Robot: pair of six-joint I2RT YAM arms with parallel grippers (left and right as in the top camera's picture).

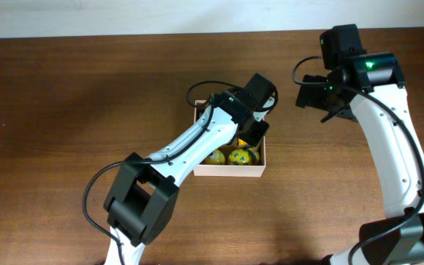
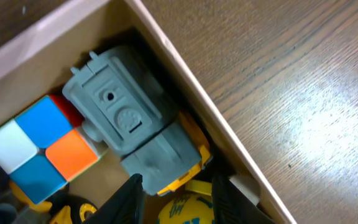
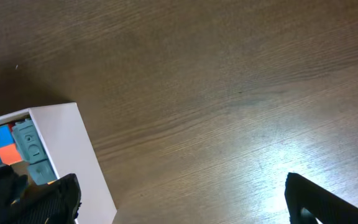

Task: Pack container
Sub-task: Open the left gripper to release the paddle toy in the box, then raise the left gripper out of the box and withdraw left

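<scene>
**While the left tool works inside the box: packing at a late stage**

As the overhead view shows, the box point(image 1: 230, 171) lies near the middle of the bench point(image 1: 65, 110). The left arm reaches across it, with the left tool point(image 1: 256, 131) poised over its far right corner. Seen from the left wrist, the tool's two fingers point(image 2: 132, 199) stand fairly close together, one on either side of the near end of a grey toy point(image 2: 120, 115). Whether they press on it or merely flank it cannot be told. The toy lies flat against the box wall, its long axis parallel to that wall and pointing straight toward the tool. Beside it, on the side away from the wall, rests a coloured cube point(image 2: 39, 146), and a yellow ball point(image 2: 185, 208) lies beneath the fingers. The right tool point(image 3: 179, 199) is spread wide and empty, hovering over bare bench to the right of the box and well apart from it. The coming move therefore turns on the left arm, which is the nearer. Judged from this layout, a straight lift along the tool's own line would clear the wall, provided the fingers part from the toy first.
</scene>
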